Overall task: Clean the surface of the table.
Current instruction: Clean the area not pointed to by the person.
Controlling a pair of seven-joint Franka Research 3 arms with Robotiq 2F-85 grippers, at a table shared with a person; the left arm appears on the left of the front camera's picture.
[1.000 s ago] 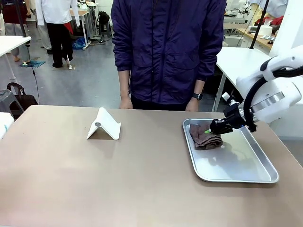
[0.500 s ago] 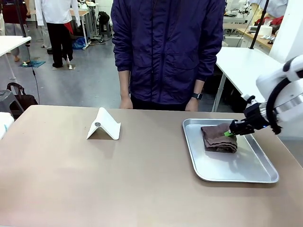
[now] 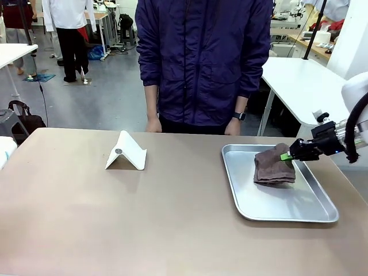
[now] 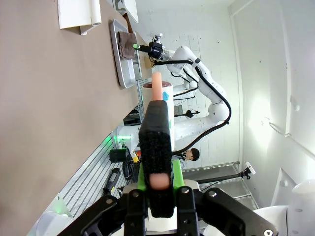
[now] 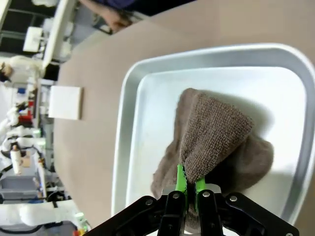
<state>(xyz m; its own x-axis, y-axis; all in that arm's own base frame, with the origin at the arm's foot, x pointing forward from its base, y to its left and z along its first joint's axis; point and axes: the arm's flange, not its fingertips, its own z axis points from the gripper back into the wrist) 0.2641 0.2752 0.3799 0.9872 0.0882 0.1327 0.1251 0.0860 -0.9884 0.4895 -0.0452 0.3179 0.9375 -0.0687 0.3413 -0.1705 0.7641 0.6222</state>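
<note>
Smooth matt table (image 3: 86, 218), shiny metal tray (image 3: 287, 198) — nubbly terry cloth (image 3: 270, 168), smooth white stand (image 3: 127, 152)

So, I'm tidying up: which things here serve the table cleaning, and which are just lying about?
For the job: matte taupe table; brown terry cloth; right gripper, jaws shut on it; shiny silver metal tray.
Lying about: white folded stand.

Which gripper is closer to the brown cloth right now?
Right. The right gripper is clamped on the brown cloth over the tray; the left gripper sits far off across the table.
</note>
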